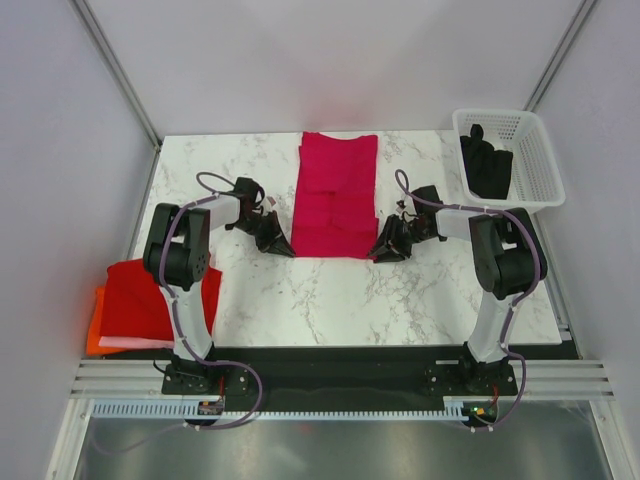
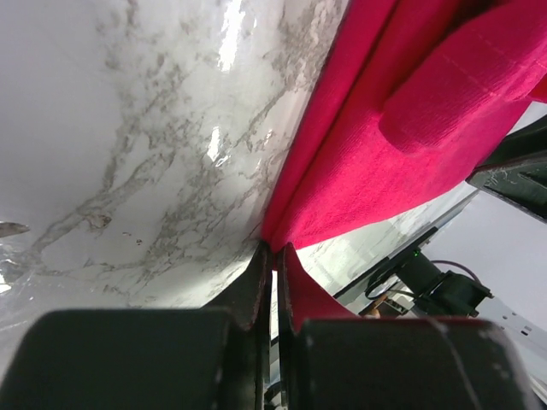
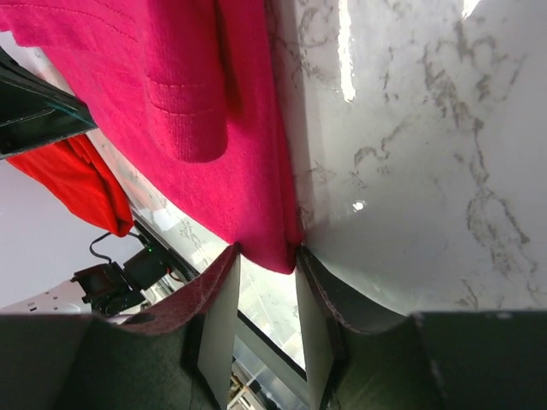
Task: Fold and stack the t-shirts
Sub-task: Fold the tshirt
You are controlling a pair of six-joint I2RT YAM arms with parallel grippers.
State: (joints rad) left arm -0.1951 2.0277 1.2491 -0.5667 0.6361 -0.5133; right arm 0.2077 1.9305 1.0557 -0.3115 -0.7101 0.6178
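A raspberry-crimson t-shirt (image 1: 335, 195) lies in a long folded strip at the middle of the marble table (image 1: 300, 300), with its sleeves folded in. My left gripper (image 1: 283, 245) sits at its near left corner. In the left wrist view the left gripper (image 2: 273, 248) is shut, pinching the corner of the crimson cloth (image 2: 410, 128). My right gripper (image 1: 385, 250) is at the near right corner. There its fingers (image 3: 224, 282) stand apart on either side of the crimson corner (image 3: 171, 77), which pokes between them unpinched.
A stack of a red t-shirt (image 1: 150, 290) on an orange one (image 1: 97, 325) hangs over the table's left edge, the red one (image 3: 77, 184) also showing in the right wrist view. A white lattice basket (image 1: 535, 150) holding dark cloth (image 1: 487, 165) stands at the back right.
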